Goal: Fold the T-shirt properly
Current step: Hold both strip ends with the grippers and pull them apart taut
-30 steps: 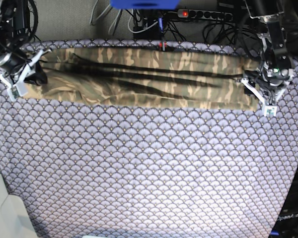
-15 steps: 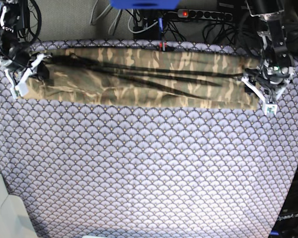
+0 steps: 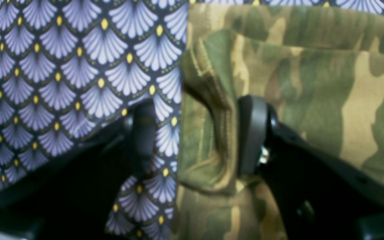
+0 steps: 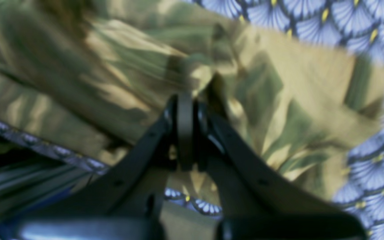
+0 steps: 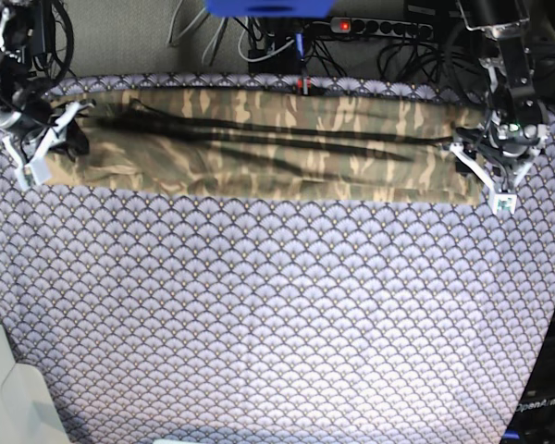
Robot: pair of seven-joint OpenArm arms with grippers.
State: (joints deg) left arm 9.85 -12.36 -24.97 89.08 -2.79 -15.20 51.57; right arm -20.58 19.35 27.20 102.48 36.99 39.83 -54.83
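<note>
A desk covered with a purple fan-patterned tablecloth (image 5: 277, 324) fills the base view, with a power strip (image 5: 370, 26) and cables behind its far edge. The T-shirt (image 5: 259, 148), in camouflage print, is stretched as a long narrow band along the far side of the desk, from one arm to the other.

The right gripper (image 4: 186, 126) is seen with its jaws together, clamped on a bunch of the T-shirt cloth at that end. The left gripper (image 3: 197, 133) has its jaws apart; one pad is held above the tablecloth, the other above the shirt, and a stitched hem fold stands between them, not yet pinched.

Several risks are judged from this. If the left jaws are lowered to the desk and closed, the tablecloth may be caught together with the hem. If only one layer is taken, the band may open when lifted. A strong pull by the right arm may drag the loose end away.
</note>
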